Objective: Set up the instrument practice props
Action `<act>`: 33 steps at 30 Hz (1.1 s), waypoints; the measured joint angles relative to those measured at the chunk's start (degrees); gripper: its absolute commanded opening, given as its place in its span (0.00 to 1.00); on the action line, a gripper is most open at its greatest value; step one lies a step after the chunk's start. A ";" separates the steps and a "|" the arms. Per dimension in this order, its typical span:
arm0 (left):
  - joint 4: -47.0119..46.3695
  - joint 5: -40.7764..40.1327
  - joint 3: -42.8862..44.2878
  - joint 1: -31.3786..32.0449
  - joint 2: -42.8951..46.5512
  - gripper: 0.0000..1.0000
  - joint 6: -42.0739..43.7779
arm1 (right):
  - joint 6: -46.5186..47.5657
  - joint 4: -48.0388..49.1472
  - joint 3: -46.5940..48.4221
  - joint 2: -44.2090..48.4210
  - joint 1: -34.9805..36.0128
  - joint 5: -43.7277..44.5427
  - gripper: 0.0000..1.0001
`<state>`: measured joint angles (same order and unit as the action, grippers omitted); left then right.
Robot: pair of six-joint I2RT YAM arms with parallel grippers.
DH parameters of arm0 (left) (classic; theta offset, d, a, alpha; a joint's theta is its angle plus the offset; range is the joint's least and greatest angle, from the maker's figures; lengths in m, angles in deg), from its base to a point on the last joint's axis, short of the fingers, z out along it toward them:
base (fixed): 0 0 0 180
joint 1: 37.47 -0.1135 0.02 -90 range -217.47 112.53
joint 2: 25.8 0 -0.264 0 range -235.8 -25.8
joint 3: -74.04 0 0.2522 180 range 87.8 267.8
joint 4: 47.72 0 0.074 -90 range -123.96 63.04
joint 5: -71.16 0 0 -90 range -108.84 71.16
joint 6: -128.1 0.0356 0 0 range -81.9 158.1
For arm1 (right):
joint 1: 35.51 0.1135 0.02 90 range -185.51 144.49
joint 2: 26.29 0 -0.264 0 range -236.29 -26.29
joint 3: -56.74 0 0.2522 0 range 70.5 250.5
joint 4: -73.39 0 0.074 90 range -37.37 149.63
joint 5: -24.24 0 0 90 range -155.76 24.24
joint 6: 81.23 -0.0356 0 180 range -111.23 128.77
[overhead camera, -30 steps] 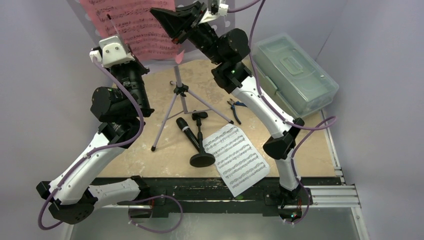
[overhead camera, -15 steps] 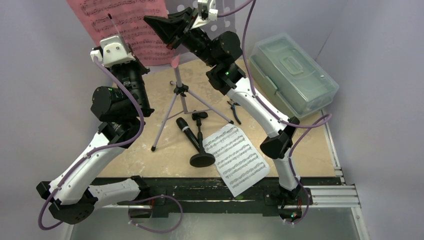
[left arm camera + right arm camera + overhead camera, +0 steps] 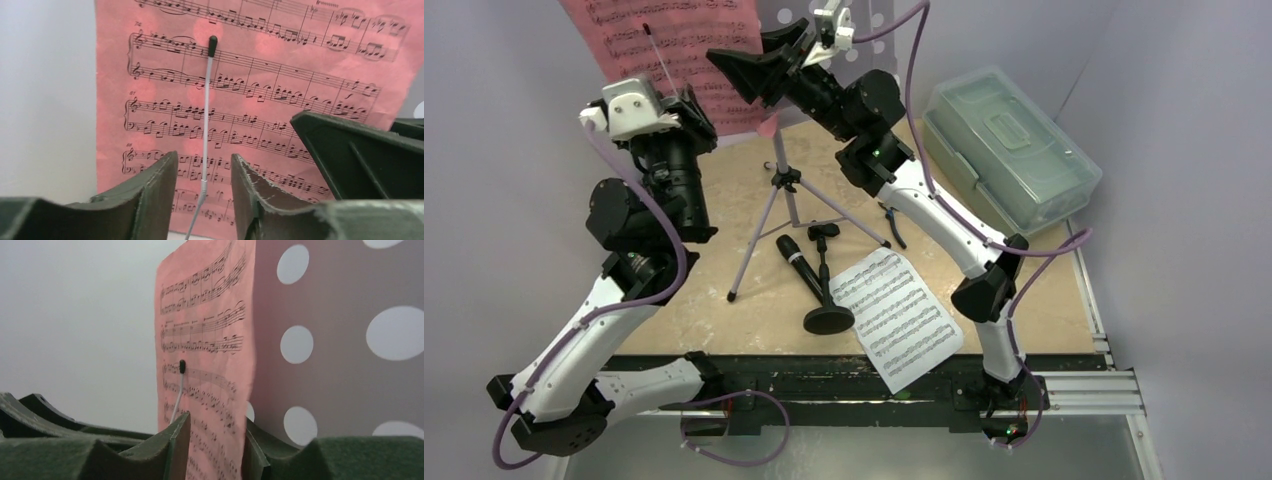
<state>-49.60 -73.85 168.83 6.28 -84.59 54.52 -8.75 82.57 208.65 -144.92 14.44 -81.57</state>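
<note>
The lavender tripod music stand [image 3: 780, 160] stands at the back, its hole-punched tray [image 3: 340, 370] facing me. A pink music sheet [image 3: 674, 40] leans on the tray. My right gripper [image 3: 724, 62] is open, its jaws astride the sheet's right edge [image 3: 210, 315]. My left gripper [image 3: 692, 105] is open in front of the sheet [image 3: 280, 65], its jaws either side of a thin white black-tipped rod [image 3: 207, 110] without touching it. The black microphone [image 3: 796, 262], the black round-based mic stand [image 3: 827, 318] and a white music sheet [image 3: 896, 315] lie on the table.
A clear lidded plastic box [image 3: 1009, 145] sits at the back right. Blue-handled pliers [image 3: 892, 215] lie beside the right arm. The right gripper's dark finger [image 3: 360, 160] shows close to the right of my left gripper. Grey walls enclose the table on three sides.
The right gripper has moved left and the pink sheet has shifted left with it. The left arm has swung left and its gripper now points at the sheet.
</note>
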 measured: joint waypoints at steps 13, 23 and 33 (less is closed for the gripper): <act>20.57 7.15 7.19 -0.02 7.17 0.75 -17.79 | 3.52 -13.38 -8.92 17.55 0.42 11.41 0.96; 34.53 23.87 8.24 -0.11 15.65 0.87 -31.06 | 5.81 -29.33 -43.23 49.62 0.35 19.06 0.99; 32.72 53.62 -9.05 -0.11 11.85 0.93 -42.16 | -5.79 -44.52 -81.70 59.67 -0.92 24.96 0.99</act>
<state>-16.88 -20.23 159.78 6.17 -72.74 12.36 -14.54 38.04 126.95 -85.25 13.52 -56.61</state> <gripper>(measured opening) 0.922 0.987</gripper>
